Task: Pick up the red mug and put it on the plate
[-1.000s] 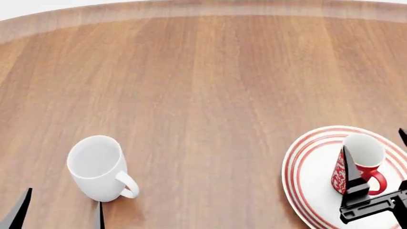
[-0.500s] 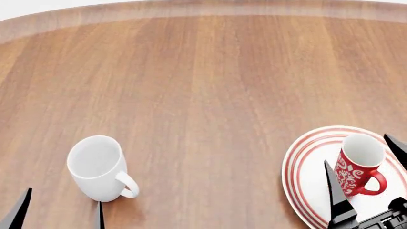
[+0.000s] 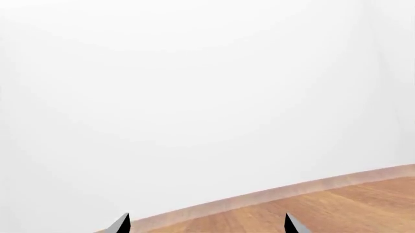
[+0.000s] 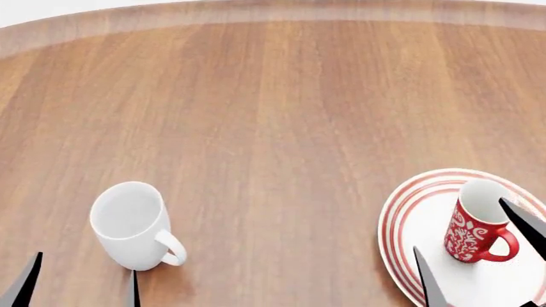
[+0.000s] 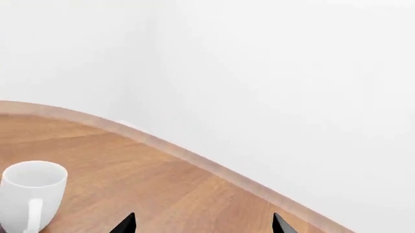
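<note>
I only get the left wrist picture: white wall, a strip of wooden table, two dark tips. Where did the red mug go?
Observer: The red mug stands upright on the plate, seen from the head view.
Visitor: Is anything gripping it?
Observer: No. The right tool is open, drawn up and back from the mug, neither tip clamped on it.
Visitor: Anything else on the table?
Observer: A plain white mug stands upright near the left tool, whose tips are apart and hold nothing.

Head camera looks steeply down over the table [image 4: 282, 115]; both low wrist cameras face its far edge, the right sharing the white mug [image 5: 31, 194]
</note>
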You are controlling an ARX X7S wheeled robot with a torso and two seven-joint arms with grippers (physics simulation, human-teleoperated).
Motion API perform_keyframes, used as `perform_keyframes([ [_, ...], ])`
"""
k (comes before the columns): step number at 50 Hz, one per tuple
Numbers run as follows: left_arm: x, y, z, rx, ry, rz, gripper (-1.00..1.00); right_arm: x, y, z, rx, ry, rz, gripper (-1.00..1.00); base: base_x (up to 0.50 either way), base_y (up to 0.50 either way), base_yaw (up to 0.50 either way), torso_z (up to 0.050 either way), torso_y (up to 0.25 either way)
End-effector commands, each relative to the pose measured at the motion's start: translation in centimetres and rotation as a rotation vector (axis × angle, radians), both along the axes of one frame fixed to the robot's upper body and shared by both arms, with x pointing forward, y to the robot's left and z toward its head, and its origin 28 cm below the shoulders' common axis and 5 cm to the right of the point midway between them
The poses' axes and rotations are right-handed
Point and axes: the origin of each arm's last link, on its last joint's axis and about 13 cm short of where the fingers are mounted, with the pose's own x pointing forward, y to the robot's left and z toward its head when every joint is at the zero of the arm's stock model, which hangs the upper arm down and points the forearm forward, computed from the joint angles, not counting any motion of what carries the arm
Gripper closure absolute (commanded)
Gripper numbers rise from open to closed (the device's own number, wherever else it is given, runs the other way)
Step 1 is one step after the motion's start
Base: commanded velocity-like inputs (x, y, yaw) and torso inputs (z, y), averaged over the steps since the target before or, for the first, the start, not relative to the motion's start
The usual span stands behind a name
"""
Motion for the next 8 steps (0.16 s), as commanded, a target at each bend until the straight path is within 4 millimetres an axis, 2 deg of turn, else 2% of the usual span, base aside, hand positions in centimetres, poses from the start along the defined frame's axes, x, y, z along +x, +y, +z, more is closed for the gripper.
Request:
perform_keyframes([
  [1, 0.00, 0.00, 0.00, 0.000, -0.003, -0.001, -1.00, -1.11, 0.44, 0.35, -0.017, -0.034, 0.032, -1.00, 0.00, 0.00, 0.00, 0.000, 0.000],
  [8, 0.01, 0.00, 0.00, 0.000, -0.004, -0.001, -1.00, -1.73, 0.70, 0.45, -0.027, -0.053, 0.047, -1.00, 0.00, 0.00, 0.00, 0.000, 0.000],
])
